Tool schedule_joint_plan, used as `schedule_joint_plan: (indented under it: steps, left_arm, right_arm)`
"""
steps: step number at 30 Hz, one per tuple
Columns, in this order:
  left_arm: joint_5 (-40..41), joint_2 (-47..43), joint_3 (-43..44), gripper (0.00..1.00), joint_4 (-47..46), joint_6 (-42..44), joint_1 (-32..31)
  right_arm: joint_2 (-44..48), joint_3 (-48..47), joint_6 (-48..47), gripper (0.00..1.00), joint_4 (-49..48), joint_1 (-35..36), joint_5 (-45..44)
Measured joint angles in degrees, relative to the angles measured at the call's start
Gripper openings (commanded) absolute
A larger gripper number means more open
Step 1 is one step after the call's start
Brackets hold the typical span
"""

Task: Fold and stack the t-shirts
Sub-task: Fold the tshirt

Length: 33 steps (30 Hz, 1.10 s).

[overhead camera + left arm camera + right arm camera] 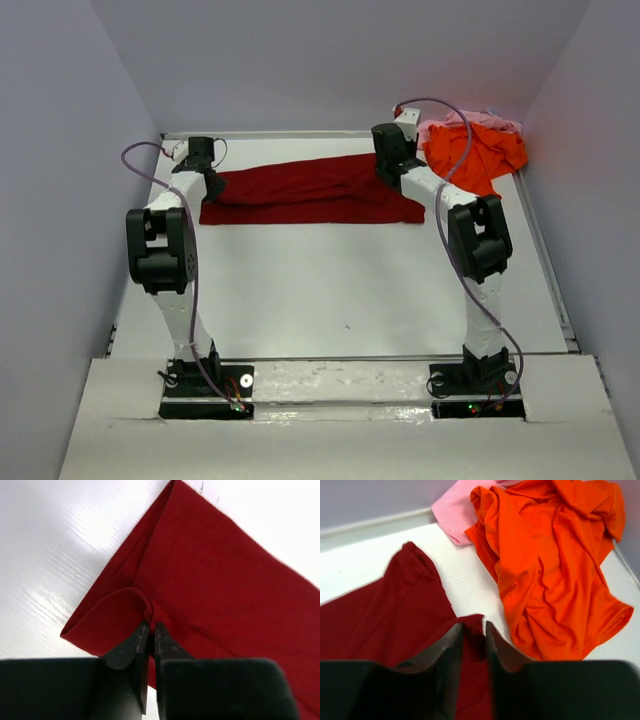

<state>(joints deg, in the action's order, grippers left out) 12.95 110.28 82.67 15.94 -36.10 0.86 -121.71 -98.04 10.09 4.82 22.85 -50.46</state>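
Note:
The dark red t-shirt (310, 190) lies as a long folded band across the far part of the table. My left gripper (213, 185) is at its left end, shut on a pinched fold of the red cloth (225, 580) right at the fingertips (151, 625). My right gripper (385, 175) is at the band's right end. Its jaws (474, 625) stand slightly apart around a corner of the red shirt (380, 615), with a sliver of table showing beside the right finger. The orange t-shirt (480, 155) lies crumpled at the far right, partly over the pink one (440, 130).
The orange shirt (555, 570) and the pink shirt (452, 510) sit in the far right corner against the back wall. A raised rim (545, 250) runs along the table's right side. Grey walls close in the left, back and right.

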Motion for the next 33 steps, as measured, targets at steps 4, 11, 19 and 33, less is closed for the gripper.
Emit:
schedule_joint_plan:
  steps: [4,11,19,33]
  left_arm:
    - [-1.14,2.43,0.85,0.56,0.22,0.33,0.13]
    - [-1.95,2.23,1.4,0.71,0.63,1.07,0.44]
    - [-5.51,-7.08,0.74,0.73,1.29,1.55,0.07]
    - [-17.84,-19.43,-6.95,0.77,-6.45,4.98,-7.32]
  right_arm:
    - [-3.13,-0.9,-1.11,0.74,-0.17,-0.59,1.6]
    - [-3.74,-0.7,-2.84,0.77,-1.36,-0.72,3.19]
    - [3.65,7.34,-0.81,0.72,-0.52,-0.72,8.37]
    - [2.64,9.38,-0.7,0.67,5.01,0.55,28.2]
